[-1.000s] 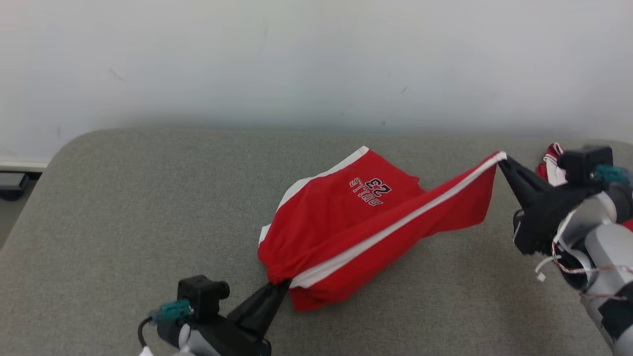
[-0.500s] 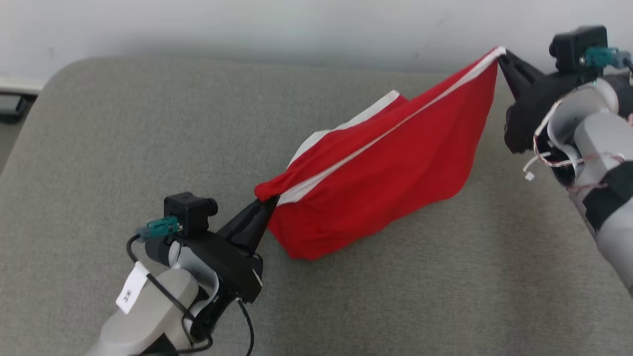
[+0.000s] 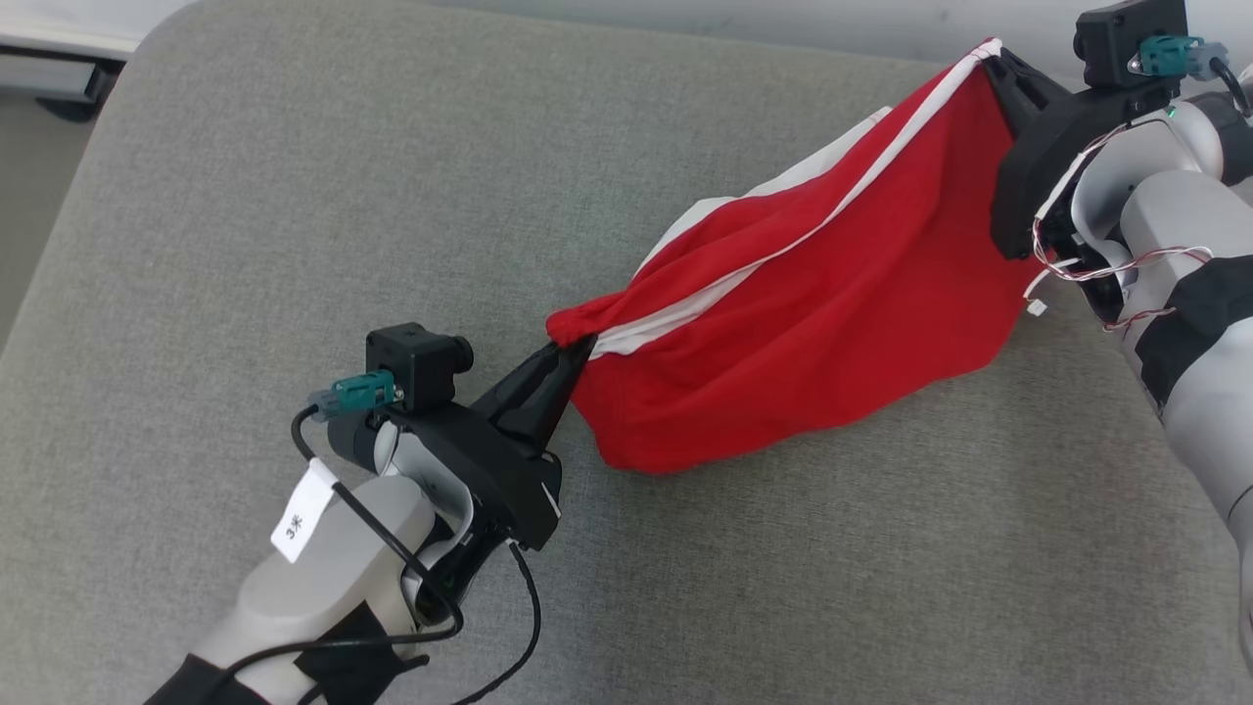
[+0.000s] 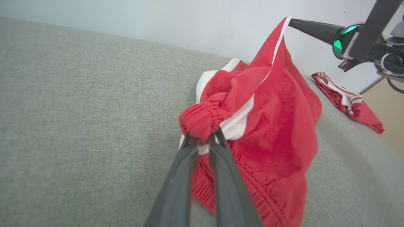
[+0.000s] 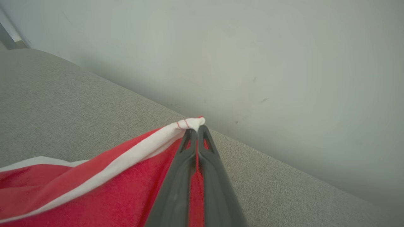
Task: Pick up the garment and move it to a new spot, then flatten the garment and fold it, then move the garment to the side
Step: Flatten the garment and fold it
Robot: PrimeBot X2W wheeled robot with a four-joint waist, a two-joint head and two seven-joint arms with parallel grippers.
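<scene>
Head view: garment [image 3: 812,323] sags over grey cushion [image 3: 294,196]; you can't see its underside.
Left wrist view: left gripper [image 4: 203,140] clamps the bunched waistband; cloth spreads toward 1 o'clock.
Right wrist view: right gripper [image 5: 197,129] pinches the white-trimmed corner; cloth trails to 8 o'clock, cut off.

white tag [image 3: 301,517] at left forearm [image 3: 323,587] reads "3米"

Tips of left gripper [image 4: 205,138] are buried in the bunched garment [image 4: 277,126], contact point not visible. The garment runs off the bottom edge in left wrist view, off left and bottom in right wrist view. Frame edge cuts right forearm [image 3: 1214,441]. Can't tell what the red-white cloth [image 4: 347,97] is.
</scene>
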